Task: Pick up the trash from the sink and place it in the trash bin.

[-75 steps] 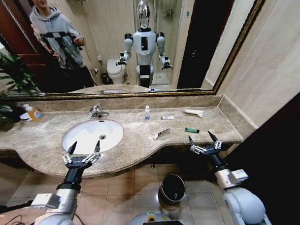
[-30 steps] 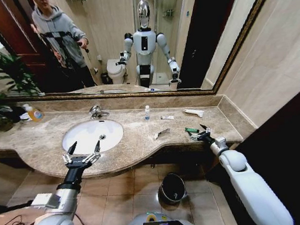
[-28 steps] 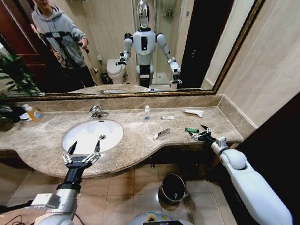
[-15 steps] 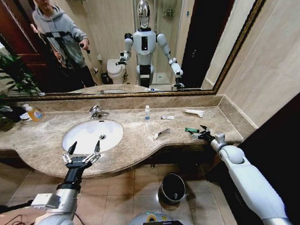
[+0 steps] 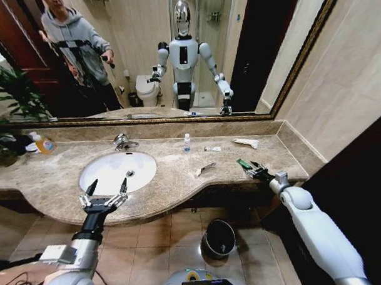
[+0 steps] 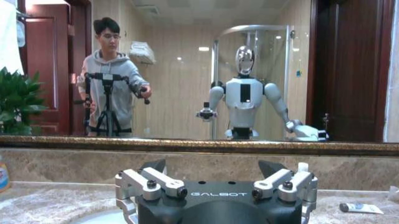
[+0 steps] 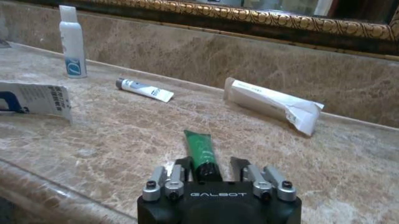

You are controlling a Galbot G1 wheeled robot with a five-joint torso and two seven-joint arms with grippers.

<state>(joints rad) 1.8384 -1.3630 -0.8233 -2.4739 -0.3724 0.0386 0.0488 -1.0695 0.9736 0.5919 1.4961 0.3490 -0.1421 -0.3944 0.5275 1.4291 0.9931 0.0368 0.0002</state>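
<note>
The right gripper point(image 5: 249, 168) is out over the right end of the marble table point(image 5: 173, 177), its fingers closing around the green tube point(image 7: 201, 151), which sticks out ahead of them; whether the tube is clear of the stone or touching it I cannot tell. From that tube, the white packet point(image 7: 273, 104) lies at about 1 o'clock near the back wall, the small white tube point(image 7: 145, 89) at about 11 o'clock, the white-capped bottle point(image 7: 73, 43) stands upright farther out at 10 o'clock, and a grey-white card packet point(image 7: 34, 99) lies at 9 o'clock. In the head view the thin silvery piece point(image 5: 205, 169) lies between the sink point(image 5: 117, 171) and the right gripper. The sink sits at the left of the table, with its tap point(image 5: 122, 142) at 12 o'clock. The left gripper point(image 5: 103, 197) hovers at the sink's front edge, fingers released and spread. The trash bin point(image 5: 218, 238) stands on the tiled floor point(image 5: 156, 244) below the table's front edge.
</note>
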